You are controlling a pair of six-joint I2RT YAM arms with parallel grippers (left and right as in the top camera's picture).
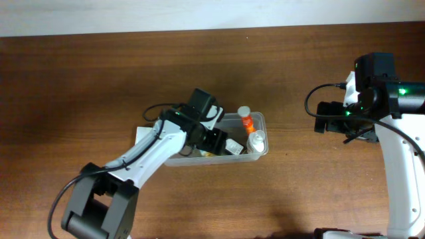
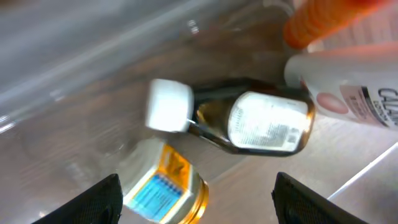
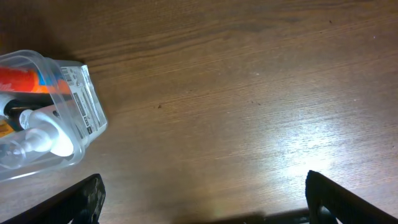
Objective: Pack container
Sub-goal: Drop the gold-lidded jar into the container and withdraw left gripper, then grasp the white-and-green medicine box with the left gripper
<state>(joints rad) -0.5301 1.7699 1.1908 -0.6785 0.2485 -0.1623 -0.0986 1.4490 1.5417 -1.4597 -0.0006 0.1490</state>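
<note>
The clear plastic container (image 1: 260, 118) sits mid-table. In it lie an orange-and-white bottle (image 1: 246, 121) and a white bottle (image 1: 255, 141). My left gripper (image 1: 214, 141) is down inside the container, open and empty. In the left wrist view its fingers (image 2: 200, 208) flank a small amber bottle with a blue and yellow label (image 2: 165, 183). Beyond it lies a dark bottle with a white cap (image 2: 249, 121), next to the white bottle (image 2: 348, 87). My right gripper (image 1: 325, 118) is open and empty over bare wood, to the right of the container (image 3: 84, 109).
A white carton's corner (image 1: 141, 135) shows at the container's left end, partly under my left arm. Brown wooden table (image 3: 249, 93) lies all round. A pale wall edge runs along the far side (image 1: 199, 13).
</note>
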